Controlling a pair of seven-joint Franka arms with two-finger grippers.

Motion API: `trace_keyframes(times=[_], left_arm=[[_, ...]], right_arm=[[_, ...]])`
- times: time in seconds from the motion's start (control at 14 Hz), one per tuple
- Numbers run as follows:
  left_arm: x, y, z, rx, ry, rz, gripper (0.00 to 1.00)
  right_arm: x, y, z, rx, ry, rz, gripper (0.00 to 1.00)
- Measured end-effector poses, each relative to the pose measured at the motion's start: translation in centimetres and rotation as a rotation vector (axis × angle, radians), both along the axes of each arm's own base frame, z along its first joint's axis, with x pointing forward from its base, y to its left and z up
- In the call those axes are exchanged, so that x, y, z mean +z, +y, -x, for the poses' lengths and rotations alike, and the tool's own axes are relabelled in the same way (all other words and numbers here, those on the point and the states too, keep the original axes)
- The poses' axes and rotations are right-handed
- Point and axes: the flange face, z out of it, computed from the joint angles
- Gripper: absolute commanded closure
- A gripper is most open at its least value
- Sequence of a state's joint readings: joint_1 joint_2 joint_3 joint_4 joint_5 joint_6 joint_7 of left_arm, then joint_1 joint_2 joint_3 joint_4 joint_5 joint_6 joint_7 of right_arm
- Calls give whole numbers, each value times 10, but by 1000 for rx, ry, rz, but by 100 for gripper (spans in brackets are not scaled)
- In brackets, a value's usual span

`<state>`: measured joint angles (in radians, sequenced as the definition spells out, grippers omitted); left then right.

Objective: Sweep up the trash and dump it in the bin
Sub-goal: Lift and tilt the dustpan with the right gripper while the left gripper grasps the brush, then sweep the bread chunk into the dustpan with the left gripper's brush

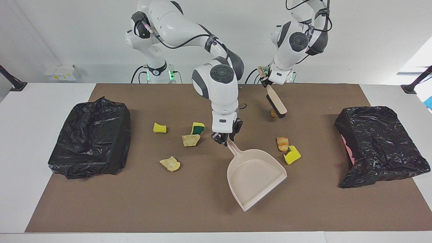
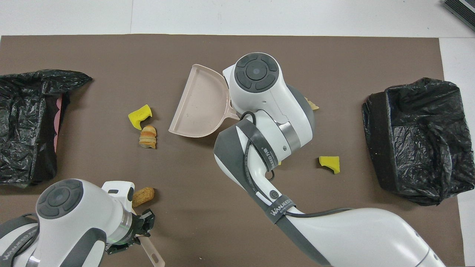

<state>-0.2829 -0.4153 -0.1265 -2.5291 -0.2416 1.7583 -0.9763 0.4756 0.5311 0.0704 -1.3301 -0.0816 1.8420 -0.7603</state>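
While the right gripper [image 1: 225, 137] clamps the beige plastic dustpan [image 1: 255, 177] by its handle, the left gripper [image 1: 264, 79] grips the beige wooden brush [image 1: 276, 103].

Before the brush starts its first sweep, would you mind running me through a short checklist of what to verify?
1. Right gripper shut on the dustpan handle: ok.
2. Left gripper shut on the brush handle: ok.
3. Brush bristles down at the orange lump nearest the robots: cannot tell.
4. Dustpan mouth turned toward that lump: not ok, it opens away from the robots.
5. Dustpan empty: ok.
6. Black bin at the left arm's end open to receive trash: cannot tell.
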Motion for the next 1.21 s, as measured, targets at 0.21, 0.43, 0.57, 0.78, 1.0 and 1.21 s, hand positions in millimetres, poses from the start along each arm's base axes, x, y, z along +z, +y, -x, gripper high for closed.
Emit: trace_keyframes(times=[0.21,0.43,0.57,0.78,1.0,1.21], left_arm=[[-21,-7,4,-15,-2,-6,100],[-34,-15,-4,-67,1,12,100],[-40,-22,-20,-86,10,25,100],[-41,-35,-48,-94,12,41,100],[-36,-46,-67,-137,-6,70,100],[-35,-55,-71,-344,-38,157,100]], right_arm=[[-13,-10,8,173,30,33,100],[-27,-14,25,297,63,47,100],[-35,-8,39,315,83,57,100],[-44,9,55,279,93,68,100],[-50,10,62,265,104,77,100],[-49,9,64,266,105,79,100]])
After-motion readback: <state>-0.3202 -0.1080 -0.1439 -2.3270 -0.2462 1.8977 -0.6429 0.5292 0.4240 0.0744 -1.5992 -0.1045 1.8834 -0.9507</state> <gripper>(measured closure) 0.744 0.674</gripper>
